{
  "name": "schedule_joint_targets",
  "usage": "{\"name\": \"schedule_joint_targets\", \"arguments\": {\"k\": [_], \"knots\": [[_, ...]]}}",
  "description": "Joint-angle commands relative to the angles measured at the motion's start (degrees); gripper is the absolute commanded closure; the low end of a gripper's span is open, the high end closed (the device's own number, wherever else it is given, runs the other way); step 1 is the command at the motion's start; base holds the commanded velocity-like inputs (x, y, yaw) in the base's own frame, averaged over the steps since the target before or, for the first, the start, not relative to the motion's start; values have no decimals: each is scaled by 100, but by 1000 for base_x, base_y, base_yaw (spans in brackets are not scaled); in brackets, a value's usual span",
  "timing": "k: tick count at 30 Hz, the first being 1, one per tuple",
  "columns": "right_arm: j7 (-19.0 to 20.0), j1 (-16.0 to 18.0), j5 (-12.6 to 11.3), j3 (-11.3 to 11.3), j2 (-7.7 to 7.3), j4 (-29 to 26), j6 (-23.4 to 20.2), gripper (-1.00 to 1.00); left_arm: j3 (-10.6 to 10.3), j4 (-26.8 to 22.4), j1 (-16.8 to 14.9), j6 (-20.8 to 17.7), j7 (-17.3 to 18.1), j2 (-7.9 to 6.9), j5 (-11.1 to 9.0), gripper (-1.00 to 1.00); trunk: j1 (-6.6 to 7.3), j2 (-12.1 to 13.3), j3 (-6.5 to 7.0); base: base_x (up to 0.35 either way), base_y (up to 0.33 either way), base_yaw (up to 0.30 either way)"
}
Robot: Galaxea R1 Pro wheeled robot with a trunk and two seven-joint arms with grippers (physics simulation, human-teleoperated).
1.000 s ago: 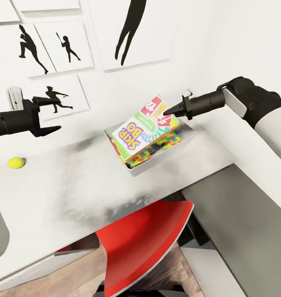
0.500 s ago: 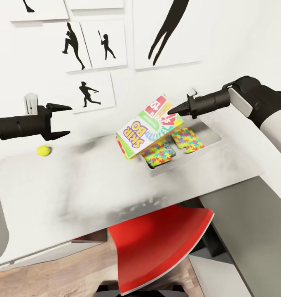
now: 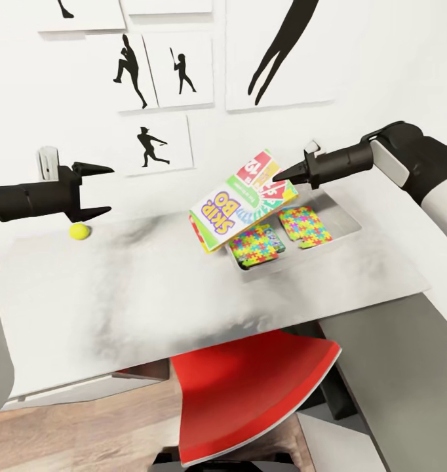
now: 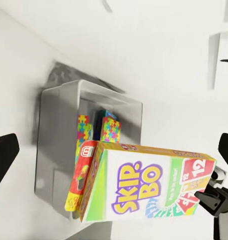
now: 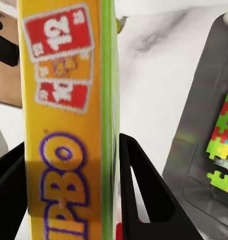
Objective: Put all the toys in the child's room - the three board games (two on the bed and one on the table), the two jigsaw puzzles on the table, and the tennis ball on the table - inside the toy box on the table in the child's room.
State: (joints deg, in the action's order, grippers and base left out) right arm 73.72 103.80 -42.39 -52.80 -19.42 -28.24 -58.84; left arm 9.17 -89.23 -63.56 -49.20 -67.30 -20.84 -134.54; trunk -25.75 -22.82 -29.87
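Observation:
My right gripper (image 3: 279, 176) is shut on the top corner of a Skip-Bo board game box (image 3: 240, 200). It holds the box tilted, over the left end of the grey toy box (image 3: 345, 226) on the table. In the right wrist view the Skip-Bo box (image 5: 63, 150) stands between both black fingers (image 5: 144, 195). Two jigsaw puzzles (image 3: 256, 244) (image 3: 305, 226) lie inside the toy box. A red and yellow game box (image 4: 79, 177) leans under the Skip-Bo box (image 4: 144, 185). The tennis ball (image 3: 79, 231) rests by the wall. My left gripper (image 3: 110, 190) hangs open just above and to the right of it.
The white table (image 3: 151, 295) runs along a wall hung with silhouette pictures (image 3: 151, 141). A red chair (image 3: 250, 393) is pushed under the table's front edge. A grey surface (image 3: 394, 373) lies lower at the right. Bare tabletop lies between the ball and the toy box.
The head view has swung, shifting the whole picture right. The Skip-Bo box now sits further toward the toy box's left end, uncovering both puzzles. My left gripper is nearer the ball.

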Motion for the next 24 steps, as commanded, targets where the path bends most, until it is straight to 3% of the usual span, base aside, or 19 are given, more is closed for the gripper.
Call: {"name": "schedule_joint_targets", "arguments": {"k": [1, 7, 12, 17, 18, 20, 24], "knots": [[19, 9, -23, -29, -11, -1, -29, 100, 9, -4, -7, -32, -58, 1, -46, -100, -3, -10, -9, 0, -27, 5], [21, -1, -22, -28, -53, -2, 81, 100, 23, -114, -7, -15, -51, -3, -46, -100, -3, -10, -9, 113, -8, 2], [-21, 30, -19, -29, -359, 256, 278, 100, 24, -121, -7, -18, -51, -6, -46, -100, -3, -10, -9, 29, 0, 0], [-23, 20, -16, -30, -556, 598, 366, 100, 22, -121, -7, -20, -47, -5, -46, -100, -3, -10, -9, 3, 0, 0], [-43, -5, -15, -36, -663, 667, 380, 100, 17, -127, -17, -23, -40, 17, -46, -100, -3, -10, -9, 0, 0, 0], [-46, -7, -15, -36, -671, 696, 383, 100, 14, -128, -23, -22, -39, 24, -46, -100, -3, -10, -9, 0, 0, 0], [-29, -10, -15, -37, -700, 1026, 784, 100, 9, -212, -48, -20, -41, 37, -46, -100, -3, -10, -9, 0, 0, 0]]}}
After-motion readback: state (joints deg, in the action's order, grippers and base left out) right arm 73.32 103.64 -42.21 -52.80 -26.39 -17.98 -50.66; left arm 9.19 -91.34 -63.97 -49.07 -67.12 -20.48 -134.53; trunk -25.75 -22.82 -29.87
